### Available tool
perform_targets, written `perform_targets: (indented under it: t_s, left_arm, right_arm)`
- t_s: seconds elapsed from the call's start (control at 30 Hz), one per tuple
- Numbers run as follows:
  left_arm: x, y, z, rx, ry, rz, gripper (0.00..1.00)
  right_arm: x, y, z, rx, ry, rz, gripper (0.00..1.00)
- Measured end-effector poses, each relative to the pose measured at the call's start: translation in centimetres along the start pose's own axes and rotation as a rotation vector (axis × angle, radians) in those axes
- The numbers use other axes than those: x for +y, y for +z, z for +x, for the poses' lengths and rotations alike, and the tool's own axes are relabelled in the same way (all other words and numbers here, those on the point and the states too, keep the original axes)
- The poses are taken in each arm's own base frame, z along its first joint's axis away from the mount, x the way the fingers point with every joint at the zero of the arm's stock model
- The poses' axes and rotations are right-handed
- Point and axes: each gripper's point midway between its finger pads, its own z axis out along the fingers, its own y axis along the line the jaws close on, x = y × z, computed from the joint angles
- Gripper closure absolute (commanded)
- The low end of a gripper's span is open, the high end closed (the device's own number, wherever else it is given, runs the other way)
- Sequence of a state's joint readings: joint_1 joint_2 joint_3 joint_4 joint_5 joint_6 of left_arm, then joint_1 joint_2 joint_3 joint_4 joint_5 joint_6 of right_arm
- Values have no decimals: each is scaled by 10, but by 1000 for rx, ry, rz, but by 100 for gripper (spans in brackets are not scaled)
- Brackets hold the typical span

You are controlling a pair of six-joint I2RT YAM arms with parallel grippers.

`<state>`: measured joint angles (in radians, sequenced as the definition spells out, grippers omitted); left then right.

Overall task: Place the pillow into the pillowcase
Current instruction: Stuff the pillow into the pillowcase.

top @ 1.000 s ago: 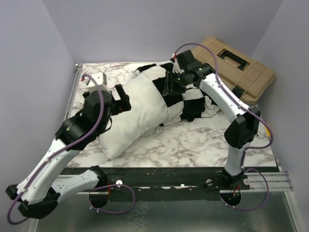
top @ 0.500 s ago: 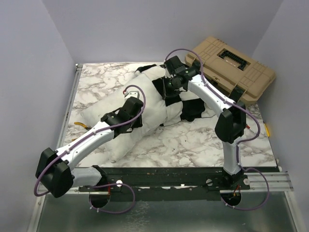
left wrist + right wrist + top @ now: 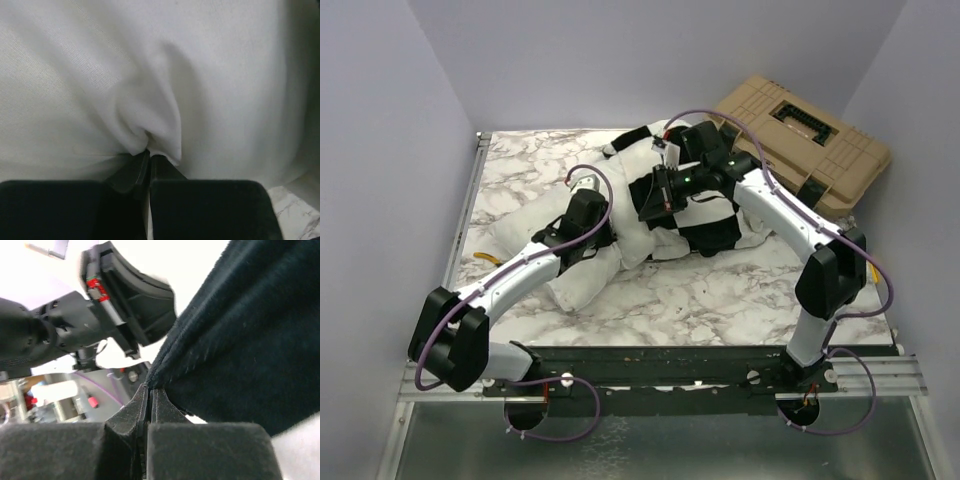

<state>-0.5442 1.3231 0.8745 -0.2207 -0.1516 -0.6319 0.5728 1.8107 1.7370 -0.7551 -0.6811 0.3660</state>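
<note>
Left gripper (image 3: 149,152), spread wide a second ago, is now pinching a fold of the pillow (image 3: 210,75) straight ahead; right gripper (image 3: 149,388) is clamping the pillowcase (image 3: 240,340) edge at its tips, apparently readying the stuffing.

Robot lab cell: plain lilac walls (image 3: 390,120), marble-print tabletop (image 3: 720,295), metal mounting rail (image 3: 700,362) (tan toolbox (image 3: 810,140) behind).

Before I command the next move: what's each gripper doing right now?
Left gripper: closed, pinching a fold of the pillow.
Right gripper: closed on the pillowcase edge.
</note>
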Motion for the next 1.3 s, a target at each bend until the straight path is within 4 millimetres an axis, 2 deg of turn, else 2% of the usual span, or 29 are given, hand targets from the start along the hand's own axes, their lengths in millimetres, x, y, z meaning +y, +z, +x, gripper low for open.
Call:
perform_targets:
  t_s: [0.1, 0.2, 0.27, 0.37, 0.47, 0.53, 0.6, 0.67, 0.83, 0.93, 1.1, 1.2, 1.3]
  left_arm:
    - [-8, 5, 1, 8, -27, 35, 100]
    - [-16, 5, -7, -17, -47, 68, 100]
    - [-21, 1, -16, -48, -60, 91, 100]
    - [-31, -12, -33, -108, -76, 141, 100]
    - [-41, -33, -50, -181, -100, 204, 100]
    - [-43, -41, -53, -206, -112, 229, 100]
    - [-42, -46, -50, -212, -126, 241, 100]
    - [-36, -45, -41, -201, -137, 239, 100]
    - [-21, -34, -11, -140, -158, 210, 100]
    - [-18, -30, -4, -123, -158, 205, 100]
    - [-19, -26, 3, -107, -154, 221, 100]
    - [-21, -25, 8, -98, -148, 231, 100]
    - [-22, -24, 16, -87, -141, 238, 100]
  right_arm:
    - [13, 13, 7, 19, 46, -141, 100]
    - [25, 28, -2, 11, 109, -276, 100]
    - [22, 36, -6, 22, 154, -276, 99]
    - [7, 45, -17, 15, 184, -163, 91]
    - [-13, 44, -21, -6, 186, -7, 60]
    - [-24, 39, -20, -15, 174, 96, 41]
    - [-34, 32, -23, -35, 145, 196, 29]
    - [-40, 23, -30, -67, 106, 279, 23]
    - [-41, -9, -70, -212, 3, 420, 20]
    - [-36, -26, -98, -306, -48, 469, 20]
    - [-31, -34, -152, -458, -107, 516, 21]
    - [-62, -5, -164, -456, -110, 566, 25]
    - [-102, 28, -158, -405, -99, 631, 29]
